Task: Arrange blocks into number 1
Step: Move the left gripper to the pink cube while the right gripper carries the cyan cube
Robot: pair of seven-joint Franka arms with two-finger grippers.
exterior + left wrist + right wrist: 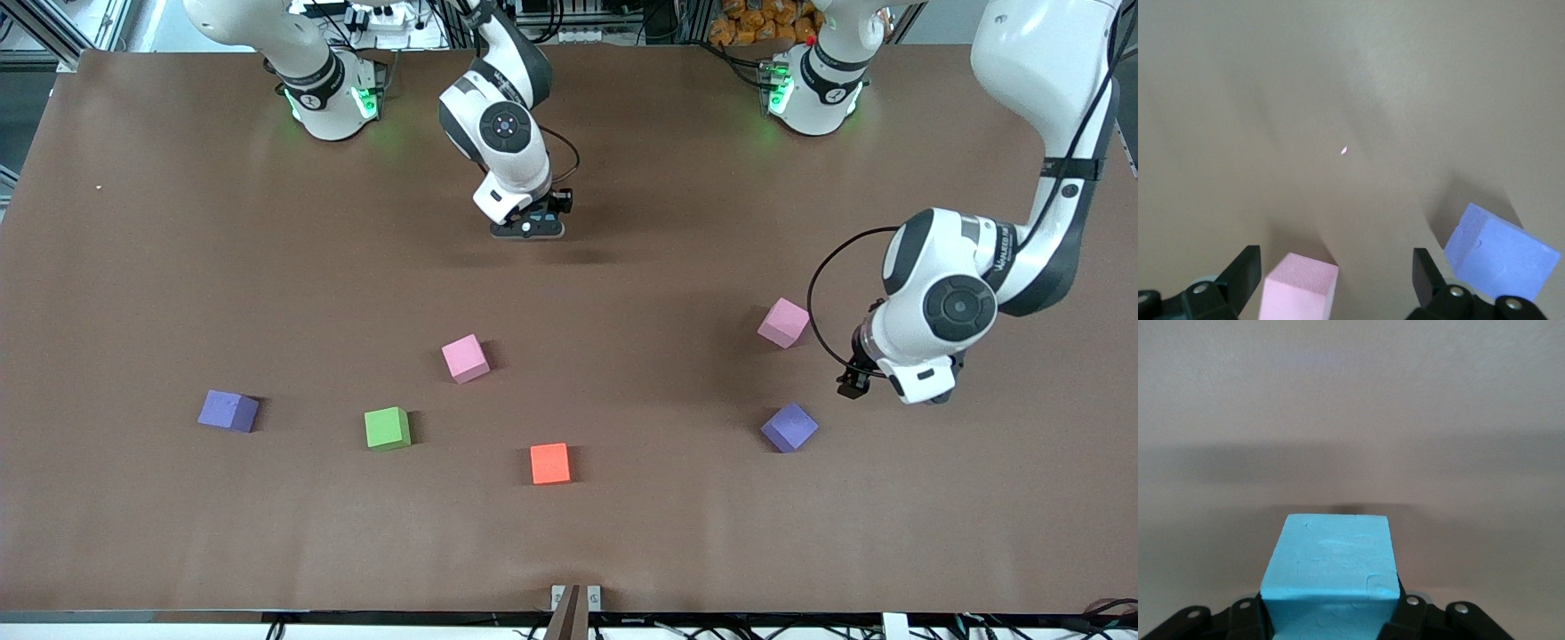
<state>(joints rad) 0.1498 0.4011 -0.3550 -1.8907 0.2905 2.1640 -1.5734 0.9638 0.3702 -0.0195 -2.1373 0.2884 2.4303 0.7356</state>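
Observation:
My right gripper [527, 229] hangs low over bare brown table and is shut on a light blue block [1331, 570]; that block is hidden in the front view. My left gripper [1335, 267] is open, well above the table toward the left arm's end, with a pink block [1298, 287] lying below its fingers and a purple block [1501, 260] outside one finger. In the front view those are the pink block [783, 322] and the purple block [789, 428]. Loose on the table lie another pink block [466, 358], a green block [388, 428], an orange block [550, 463] and a second purple block [228, 411].
Both arm bases [329, 98] [813, 89] stand at the table's edge farthest from the front camera. A small bracket [575, 600] sits on the table edge nearest that camera. Cables and clutter lie off the table past the bases.

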